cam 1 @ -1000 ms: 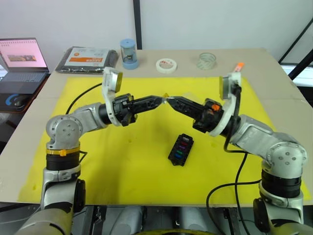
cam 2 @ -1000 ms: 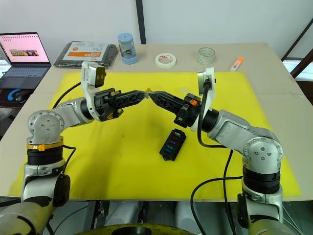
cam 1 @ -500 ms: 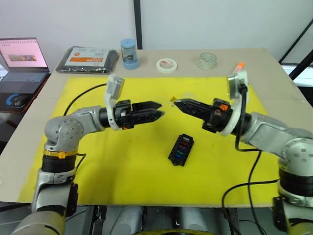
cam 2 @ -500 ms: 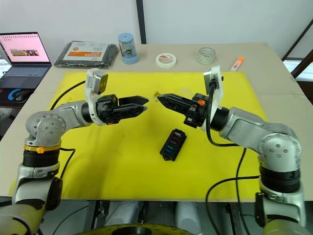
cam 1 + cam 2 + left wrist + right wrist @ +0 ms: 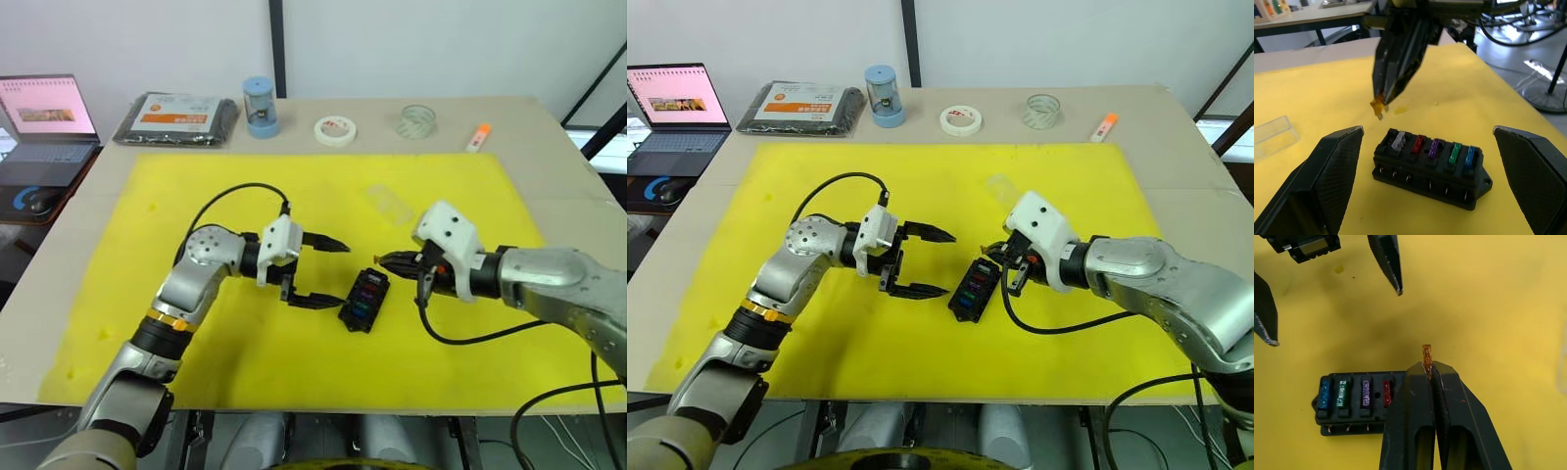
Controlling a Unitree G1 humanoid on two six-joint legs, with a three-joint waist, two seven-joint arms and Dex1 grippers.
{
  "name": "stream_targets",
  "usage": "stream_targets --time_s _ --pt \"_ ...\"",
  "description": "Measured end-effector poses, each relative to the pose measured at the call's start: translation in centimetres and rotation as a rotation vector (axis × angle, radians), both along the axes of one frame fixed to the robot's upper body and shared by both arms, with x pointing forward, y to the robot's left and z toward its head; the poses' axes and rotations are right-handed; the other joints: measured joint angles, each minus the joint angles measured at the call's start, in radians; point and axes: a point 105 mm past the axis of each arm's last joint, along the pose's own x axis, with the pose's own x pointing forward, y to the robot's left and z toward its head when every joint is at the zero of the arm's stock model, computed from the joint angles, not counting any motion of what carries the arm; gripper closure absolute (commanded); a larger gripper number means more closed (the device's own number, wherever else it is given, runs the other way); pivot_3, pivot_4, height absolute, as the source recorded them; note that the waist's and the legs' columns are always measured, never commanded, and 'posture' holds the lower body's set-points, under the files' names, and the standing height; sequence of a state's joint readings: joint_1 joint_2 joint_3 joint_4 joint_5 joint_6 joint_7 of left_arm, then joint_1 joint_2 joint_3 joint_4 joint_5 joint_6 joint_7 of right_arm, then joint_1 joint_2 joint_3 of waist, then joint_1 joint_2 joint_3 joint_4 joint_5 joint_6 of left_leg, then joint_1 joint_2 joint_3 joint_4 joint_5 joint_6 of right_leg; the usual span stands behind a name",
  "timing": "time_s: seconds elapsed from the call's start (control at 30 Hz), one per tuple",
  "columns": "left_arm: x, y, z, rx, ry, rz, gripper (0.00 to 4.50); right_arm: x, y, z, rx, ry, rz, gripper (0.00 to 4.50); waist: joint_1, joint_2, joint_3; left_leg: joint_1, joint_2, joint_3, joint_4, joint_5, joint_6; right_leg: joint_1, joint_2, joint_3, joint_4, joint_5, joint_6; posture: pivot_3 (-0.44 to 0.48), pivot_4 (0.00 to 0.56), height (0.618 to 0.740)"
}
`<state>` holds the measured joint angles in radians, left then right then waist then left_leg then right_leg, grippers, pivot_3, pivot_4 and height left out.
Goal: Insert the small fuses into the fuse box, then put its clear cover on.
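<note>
Handover done: tiny amber blade fuse (image 5: 1426,354) now pinched in right tool (image 5: 384,260), fingers clamped on it, hovering just beside end of small black slotted fuse box (image 5: 362,299) on yellow mat (image 5: 147,294). Left tool (image 5: 318,272) dropped low near box, fingers spread wide, empty. Five fuses seated; one slot left. Small transparent rectangular cover (image 5: 391,204) waits on mat, behind box.

Above fuse box (image 5: 363,299): right gripper (image 5: 1382,100) hangs just over one end, pinching an orange fuse (image 5: 1426,355).
Beside box: left gripper (image 5: 318,272) gapes wide near its side (fingers apart, not touching).
Behind box: clear cover (image 5: 390,205) lies well apart.
Elsewhere: yellow mat (image 5: 147,264) bare.
</note>
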<state>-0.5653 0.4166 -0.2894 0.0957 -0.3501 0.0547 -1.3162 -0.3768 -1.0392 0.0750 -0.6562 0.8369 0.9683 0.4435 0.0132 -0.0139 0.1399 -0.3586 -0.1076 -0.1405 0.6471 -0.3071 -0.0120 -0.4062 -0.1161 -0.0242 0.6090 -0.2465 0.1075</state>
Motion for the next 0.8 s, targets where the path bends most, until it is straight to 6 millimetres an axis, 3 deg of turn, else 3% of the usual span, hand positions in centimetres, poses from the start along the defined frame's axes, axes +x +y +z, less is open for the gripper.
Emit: stream_targets --time_s 0.8 --pt "0.2 -0.1 -1.1 0.051 -0.013 0.038 0.05 0.2 0.1 -3.1 -0.068 0.031 -0.017 4.5 0.0 0.0 0.0 0.001 0.0 -0.001 0.0 0.0 0.0 0.001 0.001 -0.002 0.0 0.0 0.0 0.0 0.15 0.74"
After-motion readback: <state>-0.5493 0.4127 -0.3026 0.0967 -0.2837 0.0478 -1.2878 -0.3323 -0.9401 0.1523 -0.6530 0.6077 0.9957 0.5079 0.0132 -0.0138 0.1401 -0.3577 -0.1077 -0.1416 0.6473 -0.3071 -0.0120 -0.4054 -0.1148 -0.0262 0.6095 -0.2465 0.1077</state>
